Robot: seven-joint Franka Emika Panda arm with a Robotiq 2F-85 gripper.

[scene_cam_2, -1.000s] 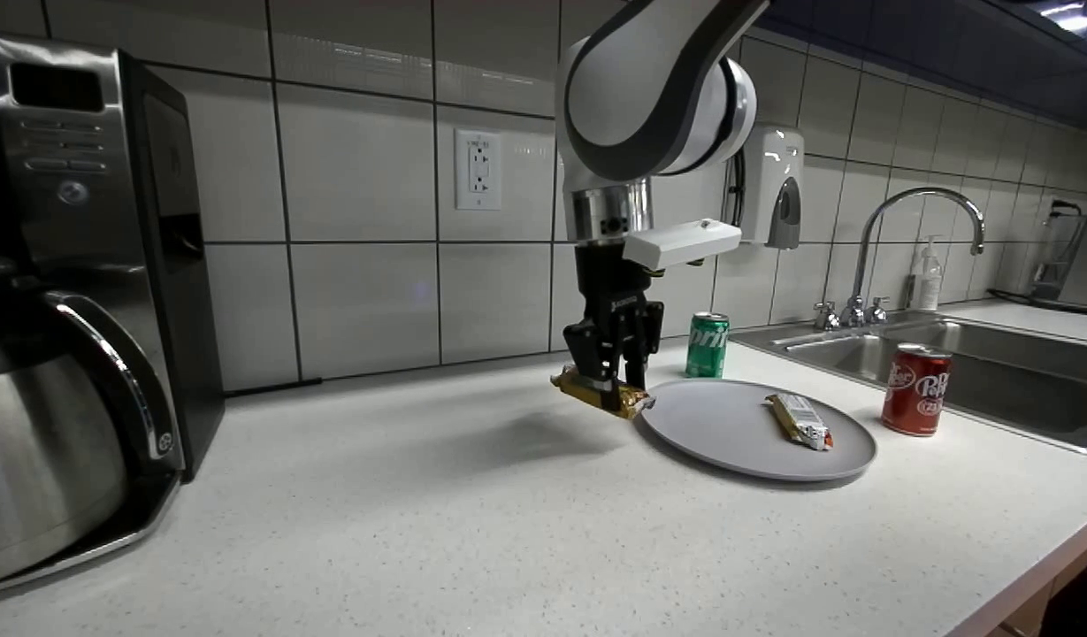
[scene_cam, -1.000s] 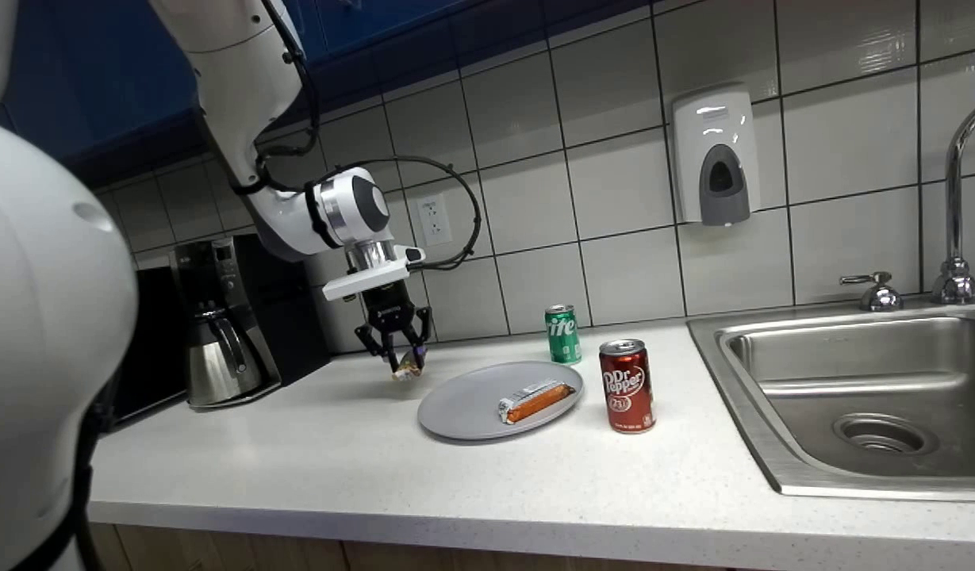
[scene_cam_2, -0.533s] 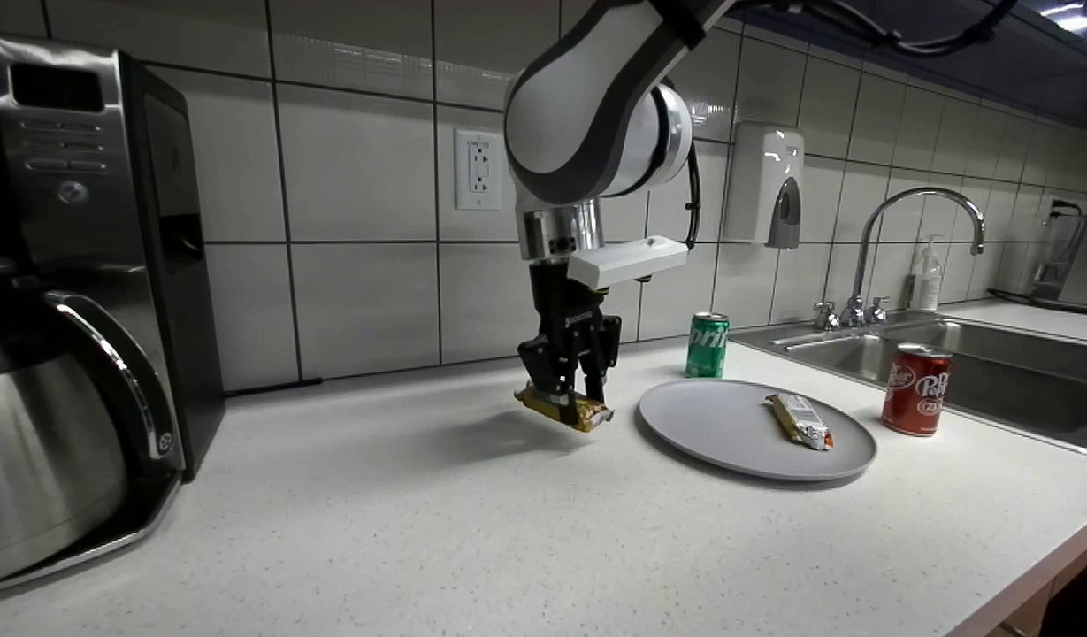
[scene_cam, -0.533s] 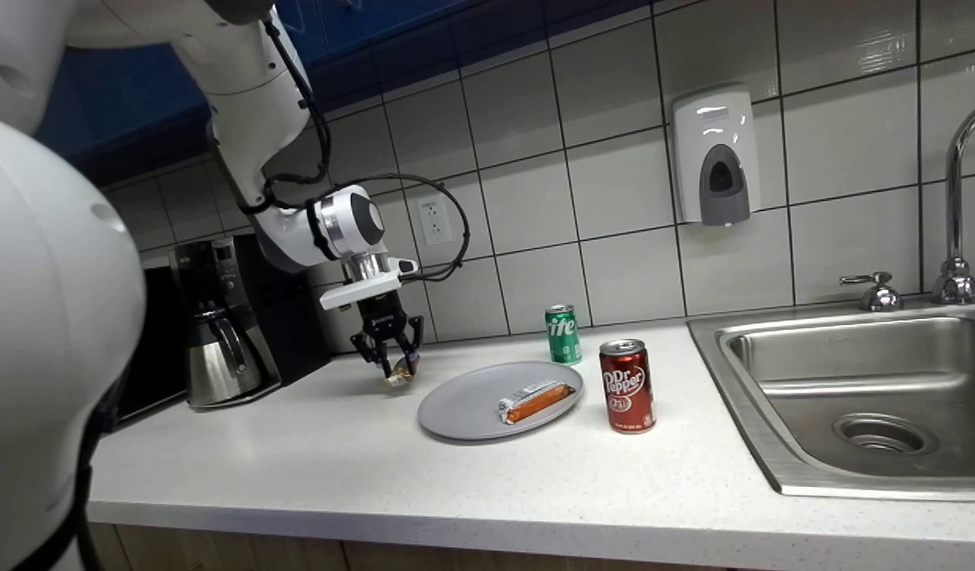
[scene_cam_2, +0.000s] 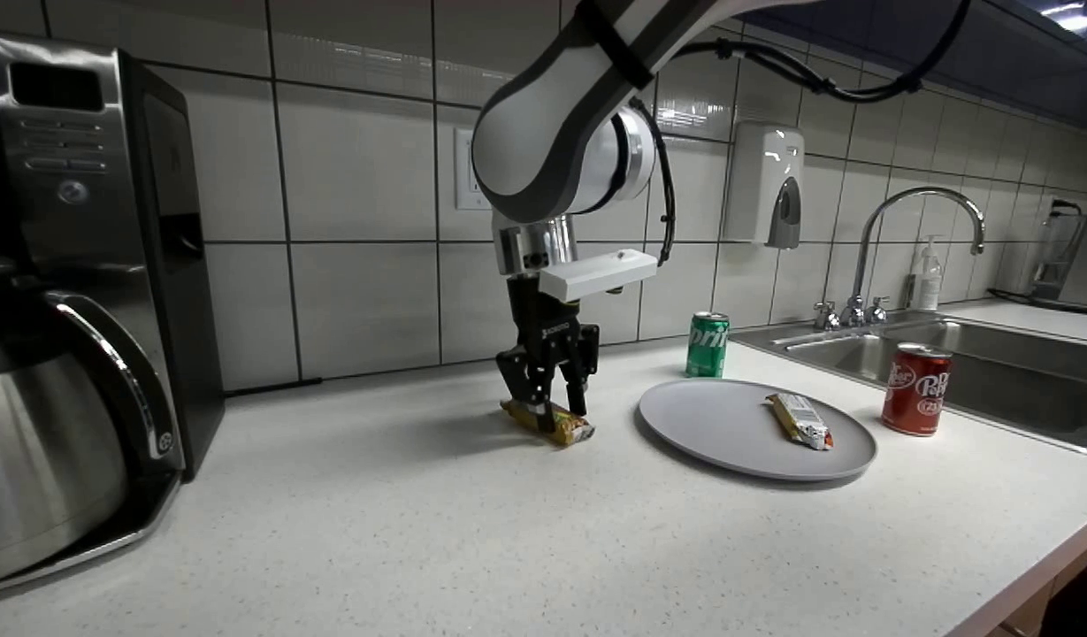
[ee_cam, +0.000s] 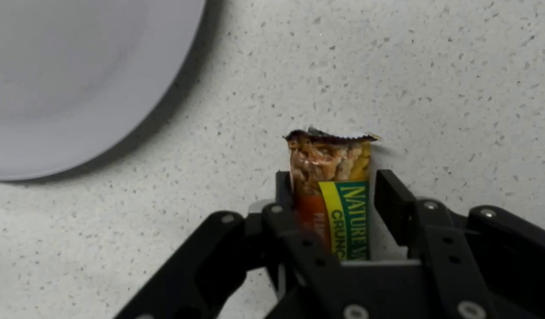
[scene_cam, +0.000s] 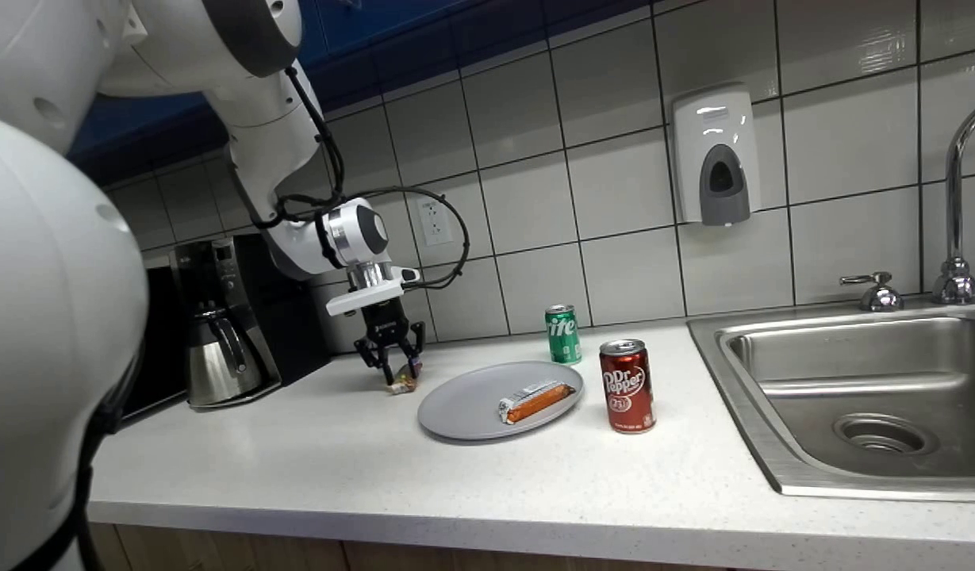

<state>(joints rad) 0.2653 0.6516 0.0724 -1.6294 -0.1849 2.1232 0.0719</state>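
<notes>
Grey plate is sitting near the pincer, bearing a silver-and-orange bar. Green can is standing upright toward the tiled wall, red can upright toward the sink, coffee maker flanking the opposite end. Against half a second ago, the pincer is reaching lower: its yellow-labelled bar, then hanging above the surface, is now seemingly lying on it, between the fingers. They are standing slightly wider than the bar, a thin strip of surface showing along one side. Wall is running behind the pincer; the plate's rim is curving nearby. Toward the front edge, pale speckled surface is stretching from coffee maker to sink.
</notes>
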